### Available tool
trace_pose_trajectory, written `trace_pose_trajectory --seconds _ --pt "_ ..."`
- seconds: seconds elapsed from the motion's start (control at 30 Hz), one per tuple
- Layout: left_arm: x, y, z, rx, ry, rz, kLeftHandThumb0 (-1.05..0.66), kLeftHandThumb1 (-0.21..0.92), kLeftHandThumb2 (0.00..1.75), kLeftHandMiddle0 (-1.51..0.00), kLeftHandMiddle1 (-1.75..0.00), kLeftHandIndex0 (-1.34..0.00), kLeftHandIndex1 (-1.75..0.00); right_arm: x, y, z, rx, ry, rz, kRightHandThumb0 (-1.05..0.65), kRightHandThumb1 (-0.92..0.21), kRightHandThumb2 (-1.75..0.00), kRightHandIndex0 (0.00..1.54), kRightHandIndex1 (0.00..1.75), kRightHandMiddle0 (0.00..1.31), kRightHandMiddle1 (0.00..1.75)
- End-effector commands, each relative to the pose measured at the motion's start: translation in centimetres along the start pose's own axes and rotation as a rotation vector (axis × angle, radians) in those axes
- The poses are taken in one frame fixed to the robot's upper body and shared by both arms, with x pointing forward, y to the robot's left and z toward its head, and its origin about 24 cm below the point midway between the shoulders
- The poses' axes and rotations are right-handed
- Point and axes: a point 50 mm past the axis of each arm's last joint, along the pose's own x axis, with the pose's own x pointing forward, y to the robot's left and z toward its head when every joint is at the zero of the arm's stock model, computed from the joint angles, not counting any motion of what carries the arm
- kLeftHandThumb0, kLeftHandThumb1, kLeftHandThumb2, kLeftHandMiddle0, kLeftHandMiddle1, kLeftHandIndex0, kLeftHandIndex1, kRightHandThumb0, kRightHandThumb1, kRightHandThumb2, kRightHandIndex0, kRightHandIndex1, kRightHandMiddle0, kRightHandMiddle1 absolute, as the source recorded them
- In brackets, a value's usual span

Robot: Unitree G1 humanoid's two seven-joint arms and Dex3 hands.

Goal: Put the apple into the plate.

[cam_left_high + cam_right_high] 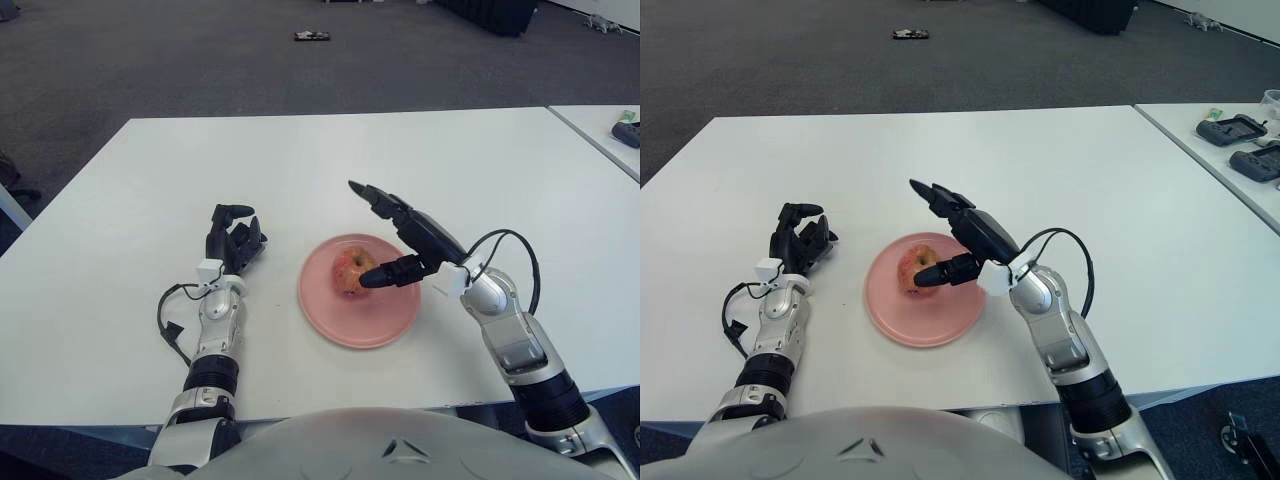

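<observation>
A white table [330,160] stands on dark grey carpet [150,60], with a second white table [1240,150] at its 3 o'clock carrying a few dark devices too small to identify and a small dark object [311,36] on the floor at 12 o'clock. The apple [350,273], red and yellow-blotched, sits upright inside the pink plate [345,325], toward its 11 o'clock side. The right hand [405,235] hovers at the apple's 3 o'clock with fingers spread and holding nothing, its thumb tip above the fruit, clear of it, while the left hand [232,240] shows at the plate's 9 o'clock, fingers loosely curled around nothing.
</observation>
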Motion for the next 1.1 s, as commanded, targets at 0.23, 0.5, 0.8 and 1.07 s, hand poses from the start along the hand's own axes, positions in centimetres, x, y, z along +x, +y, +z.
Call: trace_pose_trajectory --seconds 0.23,0.5,0.8,1.07 --pt "-1.6 0.6 -2.5 0.002 0.129 0.023 -0.37 0.73 0.79 -0.72 -1.75 -0.31 -1.75 -0.6 -2.9 -0.8 0.193 -0.087 -0.540 -0.92 -0.92 -0.83 0.07 0.08 0.00 0.38" --pt "-1.6 0.6 -2.5 0.006 0.130 0.025 -0.37 0.74 0.79 -0.73 -1.75 -0.30 -1.75 -2.3 -3.7 -3.1 0.244 -0.001 -0.824 -0.66 -0.92 -0.82 0.19 0.81 0.02 1.25" --pt "-1.6 0.6 -2.4 0.001 0.133 0.023 -0.37 0.73 0.80 -0.75 -1.75 -0.31 -1.75 -3.2 -3.5 -4.4 0.245 0.095 -0.982 -0.38 -0.91 -0.58 0.37 1.04 0.19 1.70" --pt "-1.5 0.6 -2.3 0.002 0.126 0.023 -0.37 0.73 0.80 -0.76 -1.75 -0.31 -1.75 -4.3 -3.3 -5.5 0.104 0.240 -0.962 -0.36 -0.86 -0.61 0.48 1.15 0.23 1.74"
